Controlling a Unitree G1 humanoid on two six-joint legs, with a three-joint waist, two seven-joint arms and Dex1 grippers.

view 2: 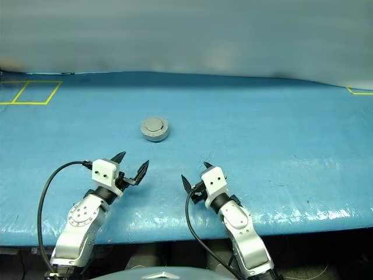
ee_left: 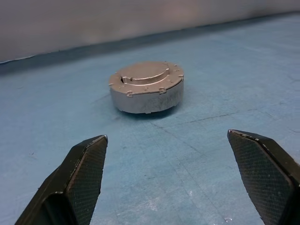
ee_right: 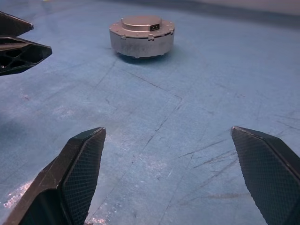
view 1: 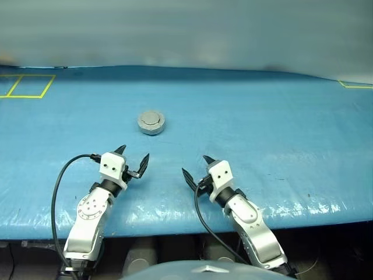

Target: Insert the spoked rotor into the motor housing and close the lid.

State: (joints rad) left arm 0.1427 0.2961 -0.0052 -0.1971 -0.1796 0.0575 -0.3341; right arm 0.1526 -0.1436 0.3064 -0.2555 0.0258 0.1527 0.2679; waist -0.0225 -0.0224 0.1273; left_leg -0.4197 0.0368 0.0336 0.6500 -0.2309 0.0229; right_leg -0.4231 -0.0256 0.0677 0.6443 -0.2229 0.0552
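The motor housing [view 1: 151, 123] sits on the blue table [view 1: 262, 146] with its lid [ee_left: 145, 75] down flat, plain grey face up, so the job looks finished. Both pincers hang short of the housing, nearer the robot: the left gripper [view 1: 132, 160] and right gripper [view 1: 196, 170] are each spread wide and empty. The sound move now is to keep both arms clear without nudging the housing, and perhaps check the lid seats evenly. The spoked rotor is presumably inside, hidden by the lid. The hinge is hard to make out.
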